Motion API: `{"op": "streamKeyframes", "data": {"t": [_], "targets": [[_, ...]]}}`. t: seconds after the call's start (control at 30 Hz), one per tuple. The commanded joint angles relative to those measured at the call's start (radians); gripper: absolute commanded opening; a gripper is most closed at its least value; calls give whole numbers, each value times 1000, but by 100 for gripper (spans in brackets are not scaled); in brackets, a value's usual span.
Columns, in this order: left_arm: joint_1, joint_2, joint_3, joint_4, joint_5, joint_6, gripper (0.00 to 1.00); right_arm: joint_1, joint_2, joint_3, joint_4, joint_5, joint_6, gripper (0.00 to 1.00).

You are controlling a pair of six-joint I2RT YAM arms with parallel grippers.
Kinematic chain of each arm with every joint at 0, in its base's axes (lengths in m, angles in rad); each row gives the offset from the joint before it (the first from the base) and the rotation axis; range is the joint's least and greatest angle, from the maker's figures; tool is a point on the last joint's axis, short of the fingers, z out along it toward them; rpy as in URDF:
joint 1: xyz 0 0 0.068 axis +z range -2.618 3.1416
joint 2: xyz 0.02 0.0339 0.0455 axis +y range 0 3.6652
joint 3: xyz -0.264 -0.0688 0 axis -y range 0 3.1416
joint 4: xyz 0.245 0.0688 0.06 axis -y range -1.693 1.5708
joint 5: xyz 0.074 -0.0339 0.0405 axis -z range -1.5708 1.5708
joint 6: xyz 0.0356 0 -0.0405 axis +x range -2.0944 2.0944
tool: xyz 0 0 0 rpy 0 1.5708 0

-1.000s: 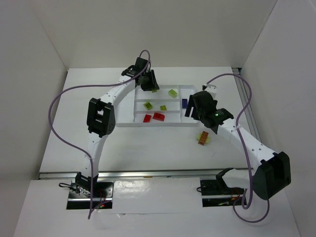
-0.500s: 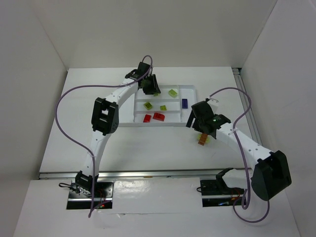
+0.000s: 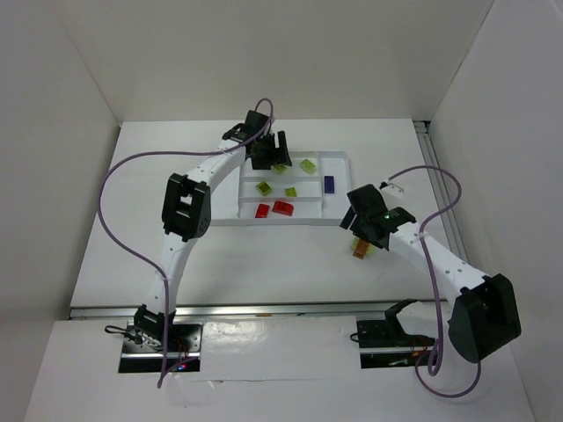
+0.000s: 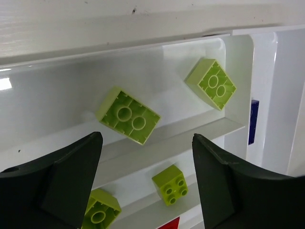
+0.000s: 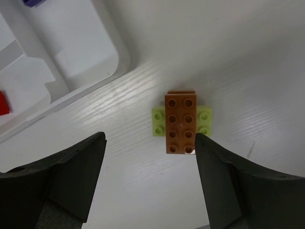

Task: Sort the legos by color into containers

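My left gripper (image 3: 271, 156) (image 4: 147, 143) is open over the far slot of the white tray (image 3: 339, 220). Nothing sits between its fingers. Below it a lime green lego (image 4: 127, 115) lies underside up in that slot, near another lime one (image 4: 211, 84) (image 3: 307, 164). The middle slot holds two lime legos (image 3: 264, 187) (image 3: 290, 192), the near slot two red ones (image 3: 282, 207), and the right end slot a dark blue one (image 3: 329, 184). My right gripper (image 3: 356, 227) (image 5: 150, 143) hangs open above an orange-brown lego (image 5: 181, 123) (image 3: 360, 249) stacked crosswise on a lime one (image 5: 159, 121).
The tray's near right corner (image 5: 95, 71) lies just left of the stacked pair on the white table. White walls enclose the table on three sides, and a metal rail (image 3: 435, 176) runs along its right edge. Purple cables loop above both arms.
The left gripper has opened and let the lime lego drop into the far slot. The right gripper has pulled back from the tray's right end to above the stacked pair on the table.
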Motion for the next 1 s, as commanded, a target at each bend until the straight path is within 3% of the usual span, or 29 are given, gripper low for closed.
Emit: {"op": "streamKeyframes", "data": {"t": [0.0, 0.4, 0.97], "targets": [[-22, -139, -20, 12, -1, 62, 87, -43, 2, -2, -49, 64, 36, 82], [-56, -457, -238, -18, -70, 98, 87, -118, 88, -34, 78, -63, -62, 63], [-56, -480, -266, -49, -81, 118, 86, -118, 122, -73, 101, -68, -63, 62]]}}
